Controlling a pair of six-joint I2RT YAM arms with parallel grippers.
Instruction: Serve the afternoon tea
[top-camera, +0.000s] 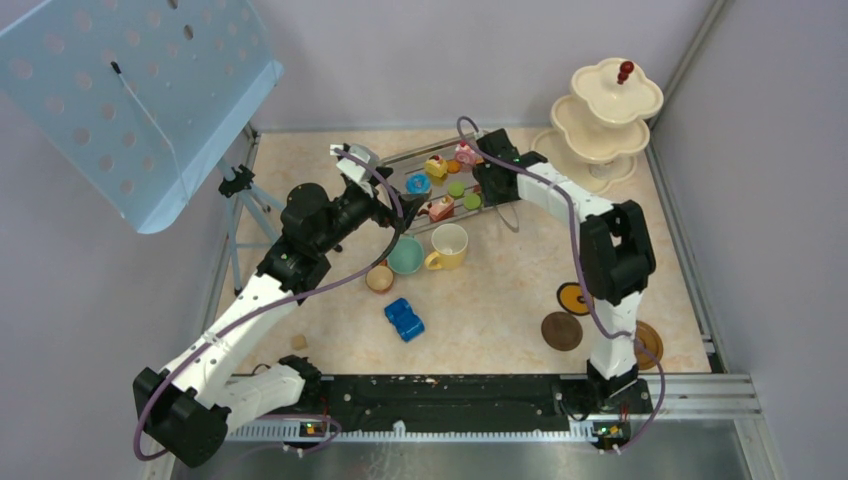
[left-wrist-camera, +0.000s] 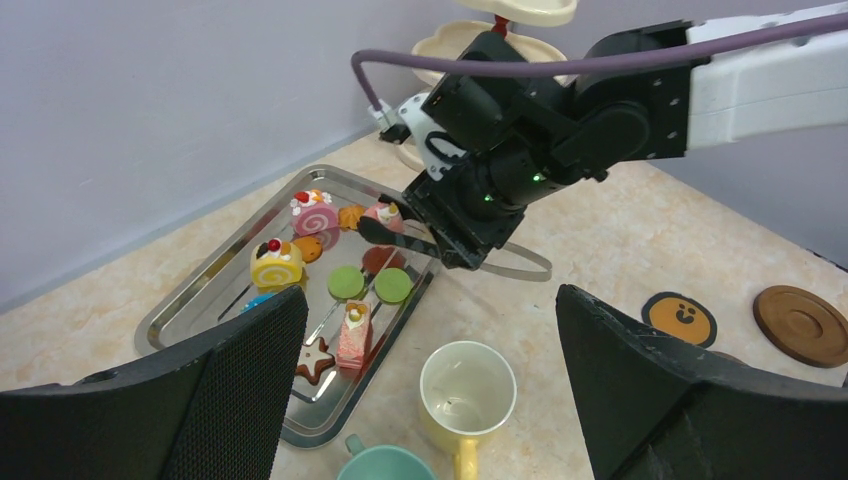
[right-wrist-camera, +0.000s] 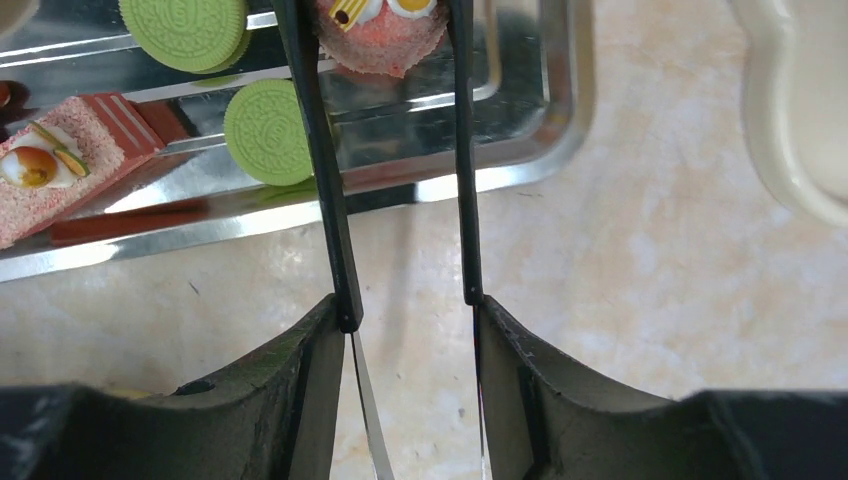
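Note:
A steel tray (top-camera: 492, 148) holds several toy cakes and green macarons (right-wrist-camera: 268, 130). My right gripper (right-wrist-camera: 410, 310) is shut on black tongs (right-wrist-camera: 320, 150). The tong arms straddle a pink cake (right-wrist-camera: 385, 40) in the tray; whether they pinch it is cut off at the frame edge. My left gripper (left-wrist-camera: 430, 300) is open and empty, held high to the left of the yellow-and-cream mug (left-wrist-camera: 467, 390) beside the tray. The teal cup (top-camera: 406, 255) and small brown cup (top-camera: 379, 278) stand next to the mug. The cream three-tier stand (top-camera: 605, 110) is at the back right. Brown coasters (top-camera: 561, 330) lie at the right front.
A blue toy car (top-camera: 404, 319) lies in front of the cups. A perforated blue panel on a tripod (top-camera: 140, 90) stands at the back left. Walls close the table at the back and right. A small tan block (top-camera: 298, 342) lies near the left arm.

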